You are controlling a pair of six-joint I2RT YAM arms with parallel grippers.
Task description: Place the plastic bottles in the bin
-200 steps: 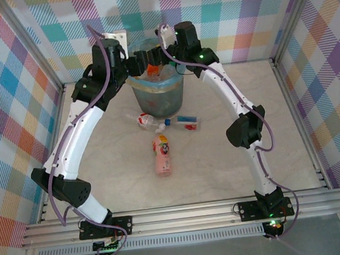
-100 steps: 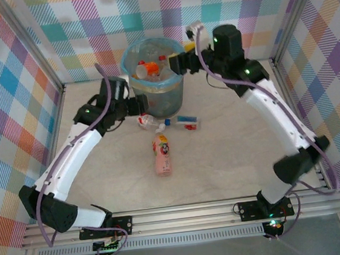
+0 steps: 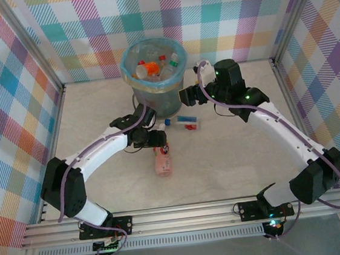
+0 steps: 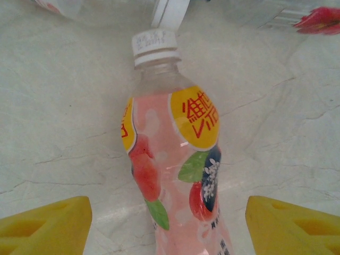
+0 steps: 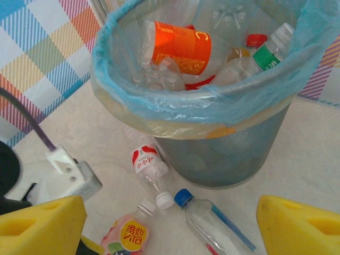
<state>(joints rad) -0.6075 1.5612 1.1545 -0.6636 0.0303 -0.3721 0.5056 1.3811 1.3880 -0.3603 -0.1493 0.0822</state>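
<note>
Change: both arms have left the bin's (image 3: 158, 101) mouth. Your left claw (image 3: 151, 137) has come down in front of the bin, and your right claw (image 3: 189, 95) has moved beside its wall.
Meaning: the last drop looks finished. I judge a fresh pick is starting, with 3 bottles left on the counter (image 3: 222, 164).
Left claw: released, fingers spread on either side of the pink bottle (image 4: 175, 175), not touching it.
Right claw: released, nothing between its fingers.
Pink bottle: lies flat, just in front of the bin.
Axis: runs straight toward the bin, with the white cap (image 4: 154, 45) pointing at it and the base away.
Others: the red-labelled bottle (image 5: 149, 162) and blue-capped bottle (image 5: 212, 223) lie at the bin's foot.
</note>
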